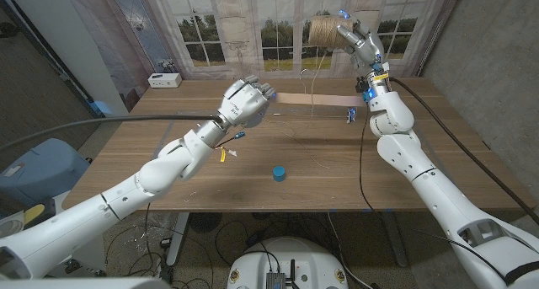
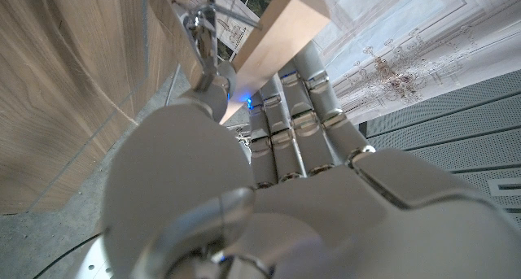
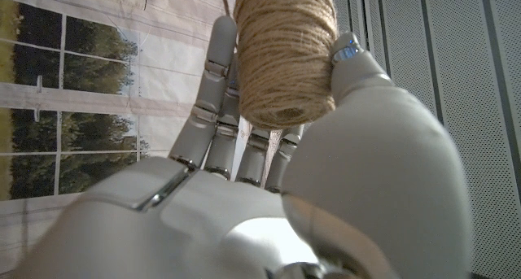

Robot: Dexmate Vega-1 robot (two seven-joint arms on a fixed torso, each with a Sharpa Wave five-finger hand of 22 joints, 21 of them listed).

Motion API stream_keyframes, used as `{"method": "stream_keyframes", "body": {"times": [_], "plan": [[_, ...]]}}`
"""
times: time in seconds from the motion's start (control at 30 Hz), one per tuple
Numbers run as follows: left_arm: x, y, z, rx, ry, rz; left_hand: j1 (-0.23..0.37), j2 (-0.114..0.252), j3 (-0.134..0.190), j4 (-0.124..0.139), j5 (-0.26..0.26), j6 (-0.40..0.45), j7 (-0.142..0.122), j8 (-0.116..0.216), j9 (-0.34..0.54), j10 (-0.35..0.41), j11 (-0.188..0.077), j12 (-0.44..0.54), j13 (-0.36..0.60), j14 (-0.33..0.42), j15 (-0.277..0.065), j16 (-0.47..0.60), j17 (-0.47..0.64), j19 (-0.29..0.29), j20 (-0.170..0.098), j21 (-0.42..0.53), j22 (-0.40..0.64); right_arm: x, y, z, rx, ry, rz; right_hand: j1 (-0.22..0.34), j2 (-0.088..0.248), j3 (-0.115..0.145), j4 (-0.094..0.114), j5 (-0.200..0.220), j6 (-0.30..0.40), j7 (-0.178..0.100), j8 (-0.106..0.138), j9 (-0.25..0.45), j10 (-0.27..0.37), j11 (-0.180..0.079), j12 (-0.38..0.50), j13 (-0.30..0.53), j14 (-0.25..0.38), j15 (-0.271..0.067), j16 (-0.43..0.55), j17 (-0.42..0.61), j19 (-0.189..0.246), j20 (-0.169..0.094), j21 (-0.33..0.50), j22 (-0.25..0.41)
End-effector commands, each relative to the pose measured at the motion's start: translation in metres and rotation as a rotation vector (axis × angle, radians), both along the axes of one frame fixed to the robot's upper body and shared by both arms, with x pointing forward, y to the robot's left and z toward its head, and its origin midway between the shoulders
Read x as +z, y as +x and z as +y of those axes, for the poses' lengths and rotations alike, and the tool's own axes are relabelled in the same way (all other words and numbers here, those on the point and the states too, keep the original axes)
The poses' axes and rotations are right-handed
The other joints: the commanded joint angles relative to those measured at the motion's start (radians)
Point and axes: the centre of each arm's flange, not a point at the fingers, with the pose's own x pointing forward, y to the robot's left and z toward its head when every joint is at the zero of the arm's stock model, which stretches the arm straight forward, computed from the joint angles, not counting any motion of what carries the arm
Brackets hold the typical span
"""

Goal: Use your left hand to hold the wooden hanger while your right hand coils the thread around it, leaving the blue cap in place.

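Hanger: the wooden hanger is being held level above the far part of the table, its pale bar running out from the left hand toward the right arm; it is looking stiff and light, unlikely to flex.
Hold point: the left hand is gripping one end of the bar, fingers wrapping it near a metal clip; that end seems the sensible grip, leaving the bar free for winding.
Thread: the spool of twine is being held high by the right hand, thumb and fingers clamping its sides; a strand is hanging down to the bar. It is looking soft, rough and likely to slacken.
Cap: the blue cap is sitting on the table, nearer the robot.
Room: a curtain printed with windows is hanging behind.
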Motion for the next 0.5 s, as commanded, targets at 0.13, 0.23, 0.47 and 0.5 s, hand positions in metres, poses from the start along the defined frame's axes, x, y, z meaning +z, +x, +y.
{"method": "stream_keyframes", "body": {"times": [0.13,0.23,0.47,0.5], "plan": [[-0.001,-0.009,0.008,-0.039,-0.035,-0.064,0.064,0.09,0.019,0.01,0.002,0.099,-0.088,0.005,0.161,0.111,-0.102,0.004,0.125,0.192,-0.243,0.005,0.005,-0.005,-0.108,0.008,0.005,-0.014,0.018,-0.037,-0.098,0.105,0.117,0.243,0.239,0.031,-0.012,0.005,0.069,0.059,-0.005,0.006,0.075,0.029,0.007,0.047,0.326,-0.347,-0.007,0.007,-0.063,-0.132,0.013,0.001],[0.0,-0.011,0.009,-0.037,-0.034,-0.073,0.063,0.09,0.02,0.01,0.002,0.098,-0.088,0.004,0.161,0.111,-0.102,0.002,0.124,0.192,-0.243,0.003,0.005,-0.005,-0.108,0.01,0.005,-0.019,0.019,-0.045,-0.12,0.121,0.134,0.243,0.239,0.031,-0.012,0.005,0.069,0.059,-0.006,0.006,0.077,0.03,0.007,0.047,0.327,-0.347,-0.008,0.008,-0.063,-0.133,0.017,0.0],[0.001,-0.015,0.009,-0.041,-0.034,-0.092,0.062,0.09,0.02,0.009,0.002,0.1,-0.088,0.004,0.162,0.112,-0.101,0.001,0.126,0.194,-0.243,0.001,0.006,-0.006,-0.108,0.012,0.005,-0.033,0.025,-0.062,-0.159,0.177,0.171,0.244,0.239,0.031,-0.012,0.005,0.071,0.058,-0.008,0.007,0.077,0.03,0.007,0.048,0.329,-0.347,-0.012,0.01,-0.068,-0.133,0.025,-0.003],[0.002,-0.015,0.009,-0.041,-0.034,-0.096,0.061,0.09,0.02,0.009,0.002,0.101,-0.089,0.005,0.162,0.111,-0.101,0.0,0.127,0.195,-0.243,0.001,0.007,-0.006,-0.108,0.012,0.005,-0.035,0.026,-0.064,-0.163,0.184,0.178,0.244,0.239,0.031,-0.012,0.005,0.071,0.059,-0.008,0.007,0.077,0.031,0.007,0.048,0.329,-0.347,-0.013,0.011,-0.068,-0.133,0.026,-0.003]]}}
